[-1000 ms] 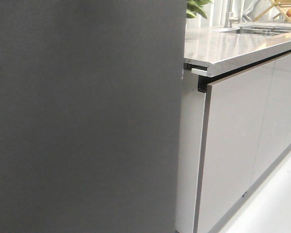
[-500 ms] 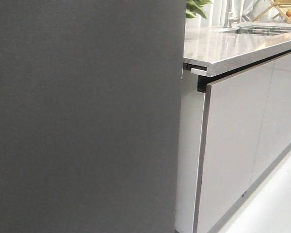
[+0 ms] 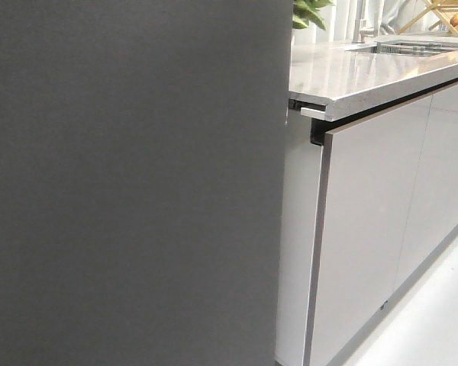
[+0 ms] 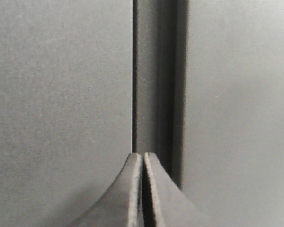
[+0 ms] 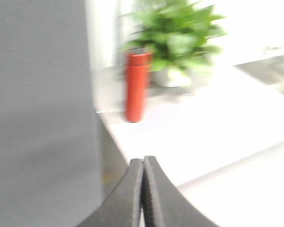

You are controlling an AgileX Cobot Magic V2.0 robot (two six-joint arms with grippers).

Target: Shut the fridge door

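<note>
Kitchen cabinets (image 3: 366,229) and a pale counter (image 3: 366,69) sit on the right, and the fridge door (image 3: 130,183) fills the whole left side of the front view. The left gripper (image 4: 143,163) has its fingers pressed together, right by a dark gap (image 4: 134,71) between grey panels. The right gripper (image 5: 143,165) is pressed together too, holding nothing, near a red bottle (image 5: 137,87) and a plant (image 5: 180,38). A fingertip could slip into the gap and get pinched if the push goes crooked. I cannot tell if the door is fully shut, and no arm shows in front.
</note>
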